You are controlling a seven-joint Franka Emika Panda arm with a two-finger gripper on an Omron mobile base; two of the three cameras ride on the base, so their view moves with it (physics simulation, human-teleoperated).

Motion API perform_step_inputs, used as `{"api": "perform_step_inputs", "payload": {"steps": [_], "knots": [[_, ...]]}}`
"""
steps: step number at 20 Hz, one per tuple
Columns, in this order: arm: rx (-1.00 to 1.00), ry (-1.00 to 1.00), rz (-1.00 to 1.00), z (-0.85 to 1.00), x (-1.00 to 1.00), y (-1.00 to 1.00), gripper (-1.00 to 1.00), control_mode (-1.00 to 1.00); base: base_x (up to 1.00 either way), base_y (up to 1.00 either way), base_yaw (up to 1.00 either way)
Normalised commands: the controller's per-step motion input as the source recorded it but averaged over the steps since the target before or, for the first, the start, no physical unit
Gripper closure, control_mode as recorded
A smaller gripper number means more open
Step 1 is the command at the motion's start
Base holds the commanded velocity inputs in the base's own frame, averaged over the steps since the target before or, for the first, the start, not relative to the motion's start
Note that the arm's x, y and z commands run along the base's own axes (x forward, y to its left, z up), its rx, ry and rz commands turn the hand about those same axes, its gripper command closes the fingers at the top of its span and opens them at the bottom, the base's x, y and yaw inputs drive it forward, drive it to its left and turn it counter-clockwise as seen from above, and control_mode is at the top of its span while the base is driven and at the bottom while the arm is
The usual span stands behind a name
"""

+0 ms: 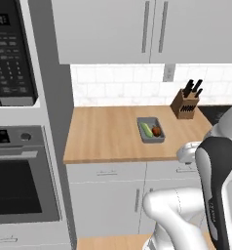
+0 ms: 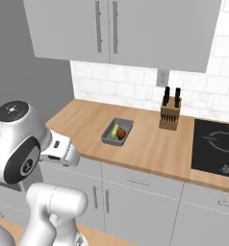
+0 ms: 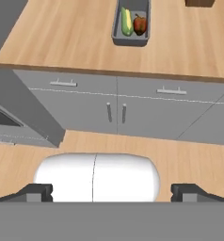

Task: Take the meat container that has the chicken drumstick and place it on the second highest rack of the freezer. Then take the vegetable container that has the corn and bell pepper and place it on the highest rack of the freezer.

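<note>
From the left base view the vegetable container (image 1: 150,129) with corn (image 1: 146,129) and bell pepper (image 1: 156,131) waits left of the knife block (image 1: 185,104); likewise in the right base view; in the hand view the gripper (image 3: 112,192) hangs back, jaws wide apart and empty, ready to approach.

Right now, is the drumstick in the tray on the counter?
No, the tray on the counter holds a corn cob and a red bell pepper, with no drumstick.

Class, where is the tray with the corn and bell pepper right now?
The tray sits on the wooden counter, left of the knife block in both base views, below the wall cabinets.
</note>
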Motion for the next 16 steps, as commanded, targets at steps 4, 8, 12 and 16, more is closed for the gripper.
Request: {"api": "perform_step_inputs", "payload": {"steps": [4,8,12,16], "knots": [[0.00,0.00,0.00,0.00,0.00,0.00,-1.00,1.00,0.62,-0.46,0.00],[0.00,0.00,0.00,0.00,0.00,0.00,-1.00,1.00,0.50,-0.37,-0.04],[0.00,0.00,0.00,0.00,0.00,0.00,-1.00,1.00,0.23,-0.14,-0.20],[0.00,0.00,0.00,0.00,0.00,0.00,-1.00,1.00,0.00,0.00,-0.15]]}}
